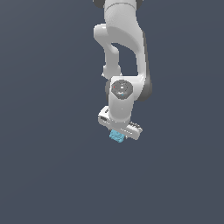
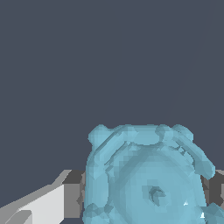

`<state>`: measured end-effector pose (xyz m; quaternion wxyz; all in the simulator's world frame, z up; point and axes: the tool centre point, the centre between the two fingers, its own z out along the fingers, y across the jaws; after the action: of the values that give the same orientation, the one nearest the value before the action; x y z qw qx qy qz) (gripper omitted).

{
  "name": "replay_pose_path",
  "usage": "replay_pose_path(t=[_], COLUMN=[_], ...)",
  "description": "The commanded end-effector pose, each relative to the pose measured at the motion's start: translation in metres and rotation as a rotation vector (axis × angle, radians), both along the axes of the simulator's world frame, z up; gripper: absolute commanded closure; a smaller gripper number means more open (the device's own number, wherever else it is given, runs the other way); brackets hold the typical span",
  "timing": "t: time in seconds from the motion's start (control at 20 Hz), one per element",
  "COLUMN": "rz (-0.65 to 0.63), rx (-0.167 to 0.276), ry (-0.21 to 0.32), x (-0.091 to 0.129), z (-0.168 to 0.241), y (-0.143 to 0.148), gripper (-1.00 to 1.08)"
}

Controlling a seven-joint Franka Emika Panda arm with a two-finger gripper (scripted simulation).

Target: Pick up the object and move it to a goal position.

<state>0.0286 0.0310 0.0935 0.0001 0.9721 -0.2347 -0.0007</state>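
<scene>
Fingers (image 2: 72, 194) of the hand (image 2: 144, 197) pressed against either flank of the object (image 2: 146, 179) in the wrist view, where the light-blue lump filled most of the lower frame. Dark grey pads met its sides directly, one on each flank, so the hand was clamped on the object rather than standing apart. The object's surface was ridged and layered, with a knobbly rim running around a rounder central face that carried a small dark hollow near its middle. Part of one white finger body showed beside the object, angled away toward the frame's corner.

Beyond the object, the wrist view held only flat, dark slate-grey ground, which gave no clue whether a table lay close beneath.

Seen in the exterior view, the object (image 1: 117, 136) appeared as a small cyan block tucked directly under the hand (image 1: 119, 132), narrower than the white hand above it. The hand's bar sat tilted, its end toward the exterior view's right lower. Above the object rose the white arm (image 1: 124, 48), its round wrist joint just over the hand, the links climbing out of the frame.
</scene>
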Motion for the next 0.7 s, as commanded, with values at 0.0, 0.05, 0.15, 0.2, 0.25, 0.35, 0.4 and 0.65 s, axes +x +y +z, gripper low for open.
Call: replay_pose_path(t=[0.0,0.05,0.15,0.2,0.25,0.35,0.4,0.65], rz=[0.0,0.0,0.0,0.0,0.0,0.0,0.0,0.0], rx=[0.0,0.0,0.0,0.0,0.0,0.0,0.0,-0.001], ry=[-0.001,-0.001,-0.001,-0.001,-0.001,-0.001,-0.001,-0.001], x=[-0.007,-0.01,-0.018,-0.021,-0.025,-0.032,-0.036,-0.056], z=[0.02,0.028,0.047,0.057,0.067,0.087,0.098,0.153], y=[0.007,0.011,0.018,0.022,0.025,0.033,0.037,0.057], gripper=[1.08,1.08,1.08,1.08,1.08,1.08,1.08,1.08])
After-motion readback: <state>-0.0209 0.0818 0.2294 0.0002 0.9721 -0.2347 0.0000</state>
